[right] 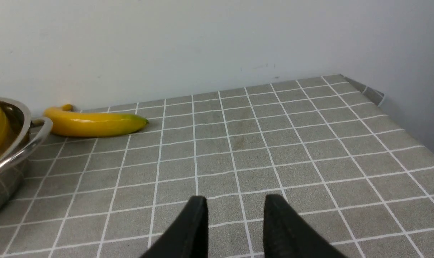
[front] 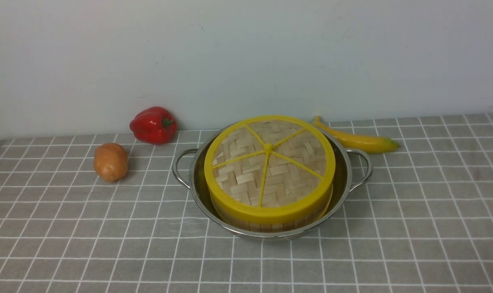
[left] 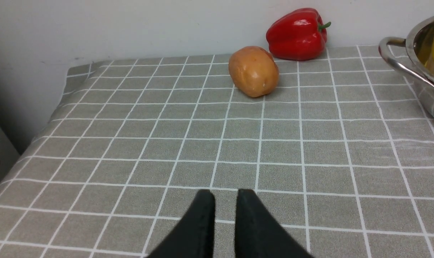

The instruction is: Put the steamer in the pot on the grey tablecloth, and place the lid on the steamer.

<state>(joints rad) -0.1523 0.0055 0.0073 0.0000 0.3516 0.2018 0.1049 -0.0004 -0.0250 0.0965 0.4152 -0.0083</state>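
A: Front view: lid (front: 269,162) sits on the steamer (front: 270,221), steamer inside the pot (front: 270,179), mid grey tablecloth (front: 413,228).

B: End effectors?

A: Left end effector (left: 224,200) over bare cloth, fingers a narrow gap apart, holding nothing. Right end effector (right: 235,206) wider apart, also empty.

B: Clutter?

A: Potato (front: 110,162) and pepper (front: 153,125) left, banana (front: 358,139) close behind pot on the right.

1. You've got the pot (front: 344,185) in polished, mirror-bright steel.
2. The lid (front: 269,162) shows matt woven bamboo with a smooth yellow plastic-looking rim.
3. The steamer (front: 270,225) wall reads as pale bamboo slats.
4. Beneath your left gripper (left: 224,195), with its matt black fingers, lies the grey tablecloth (left: 310,150): soft, matt weave.
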